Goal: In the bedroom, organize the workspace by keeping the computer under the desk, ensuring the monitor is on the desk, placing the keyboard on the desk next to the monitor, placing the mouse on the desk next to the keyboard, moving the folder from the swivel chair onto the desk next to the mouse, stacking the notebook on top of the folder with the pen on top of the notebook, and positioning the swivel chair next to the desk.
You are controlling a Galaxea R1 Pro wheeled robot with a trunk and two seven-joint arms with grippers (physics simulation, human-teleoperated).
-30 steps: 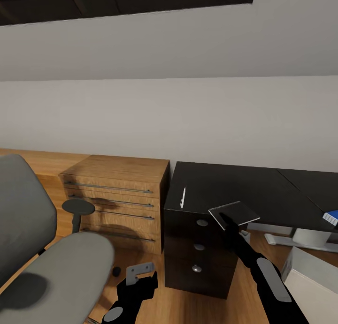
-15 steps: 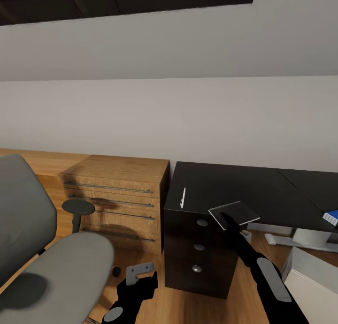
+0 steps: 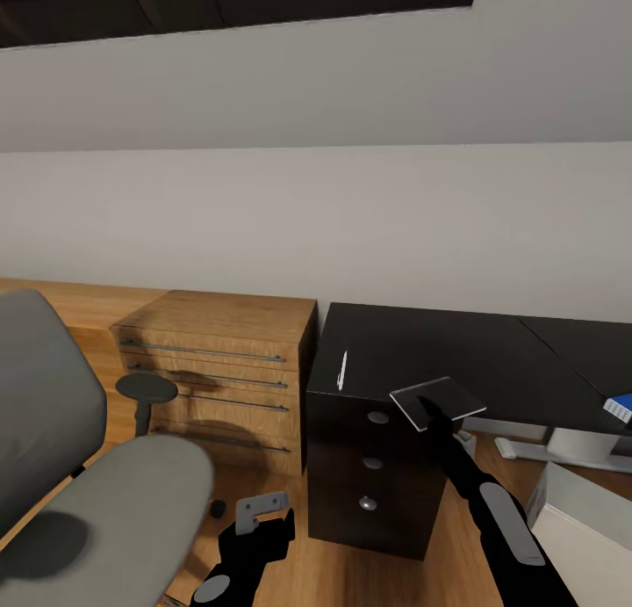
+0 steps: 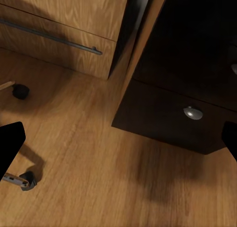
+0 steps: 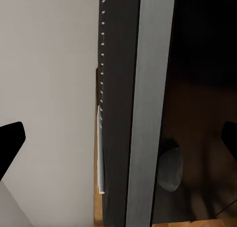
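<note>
The black desk [image 3: 456,352] carries a white pen [image 3: 342,371] and, at its right edge, the blue folder [image 3: 620,406].

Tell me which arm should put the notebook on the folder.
Right. The right gripper is open at the notebook over the desk, nearer the folder than the left one. The left gripper hangs low near the floor.

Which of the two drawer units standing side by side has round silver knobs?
The black three-drawer pedestal under the desk; the light wood cabinet beside it has long bar handles instead.
</note>
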